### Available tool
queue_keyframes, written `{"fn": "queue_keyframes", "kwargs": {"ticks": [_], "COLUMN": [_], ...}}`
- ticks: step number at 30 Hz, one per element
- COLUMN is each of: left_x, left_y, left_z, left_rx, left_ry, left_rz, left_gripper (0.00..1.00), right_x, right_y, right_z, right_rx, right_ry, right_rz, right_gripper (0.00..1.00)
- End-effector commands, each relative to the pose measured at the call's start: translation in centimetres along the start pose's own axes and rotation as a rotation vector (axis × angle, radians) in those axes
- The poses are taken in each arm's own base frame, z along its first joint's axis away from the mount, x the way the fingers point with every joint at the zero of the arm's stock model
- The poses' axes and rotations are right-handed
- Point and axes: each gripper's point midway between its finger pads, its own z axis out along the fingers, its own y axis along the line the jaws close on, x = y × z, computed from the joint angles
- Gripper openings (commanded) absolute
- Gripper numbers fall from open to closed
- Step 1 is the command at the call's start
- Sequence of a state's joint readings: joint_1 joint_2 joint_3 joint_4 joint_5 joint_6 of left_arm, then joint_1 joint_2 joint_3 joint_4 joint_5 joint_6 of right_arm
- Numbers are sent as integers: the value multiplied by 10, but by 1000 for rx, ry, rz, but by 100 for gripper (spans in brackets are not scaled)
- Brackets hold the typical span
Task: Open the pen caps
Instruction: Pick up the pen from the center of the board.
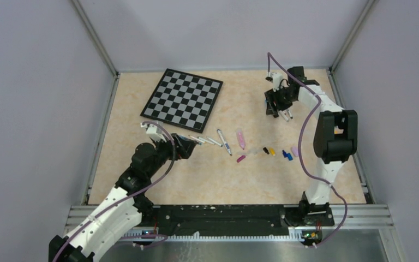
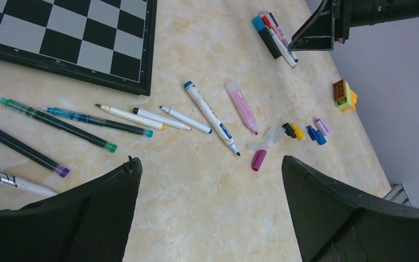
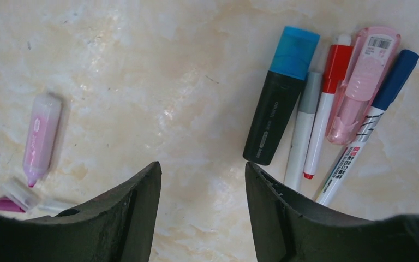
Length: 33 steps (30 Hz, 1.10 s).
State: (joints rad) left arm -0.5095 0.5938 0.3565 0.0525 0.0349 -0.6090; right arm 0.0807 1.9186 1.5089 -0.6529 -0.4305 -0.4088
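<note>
The tan desk (image 1: 196, 185) has loose pen caps (image 2: 315, 136) in its middle, beside open pens (image 2: 210, 117). More capped pens (image 3: 281, 103) wait by the far right corner under the spread, empty right hand (image 3: 202, 166). The left hand (image 2: 210, 159) is spread too.

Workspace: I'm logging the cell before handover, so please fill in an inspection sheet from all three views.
Surface: table, beige marbled, no spills seen.
Job's things: uncapped pens in a row by the chessboard; capped pens bunched by the right claw; loose caps grouped mid-table.
Clutter: chessboard flat at the far left; block near the right edge.
Claws: left claw open, empty; right claw open, empty.
Cables: purple cables loop along both arms.
Surroundings: grey walls and metal frame; nothing else seen.
</note>
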Motion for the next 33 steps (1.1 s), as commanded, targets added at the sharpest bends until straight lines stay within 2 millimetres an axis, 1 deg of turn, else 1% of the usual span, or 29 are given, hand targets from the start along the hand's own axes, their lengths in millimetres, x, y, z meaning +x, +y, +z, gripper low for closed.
{"fn": "queue_keyframes", "kwargs": {"ticks": [1, 8, 13, 16, 20, 24, 29, 33], "left_x": [-7, -6, -5, -4, -3, -3, -2, -1], "left_y": [-1, 1, 2, 3, 4, 4, 5, 5], "left_z": [3, 3, 4, 4, 4, 4, 4, 4], "left_rx": [-3, -11, -15, -18, -22, -22, -25, -25], "left_ry": [-27, -25, -23, -19, -20, -18, -16, -15], "left_rz": [-12, -11, -11, -11, -11, -11, -11, -13], "left_gripper": [99, 99, 99, 99, 99, 99, 99, 99], "right_x": [-20, -17, -17, -17, -18, -14, -10, -6], "right_y": [-17, -35, -42, -45, -51, -56, -56, -53], "right_z": [7, 24, 33, 38, 42, 48, 53, 59], "right_rx": [123, 190, 204, 208, 231, 252, 241, 229], "right_ry": [3, 31, 44, 57, 67, 89, 104, 121], "right_rz": [73, 131, 144, 151, 143, 140, 136, 128], "right_gripper": [57, 55, 48, 46, 45, 45, 45, 44]}}
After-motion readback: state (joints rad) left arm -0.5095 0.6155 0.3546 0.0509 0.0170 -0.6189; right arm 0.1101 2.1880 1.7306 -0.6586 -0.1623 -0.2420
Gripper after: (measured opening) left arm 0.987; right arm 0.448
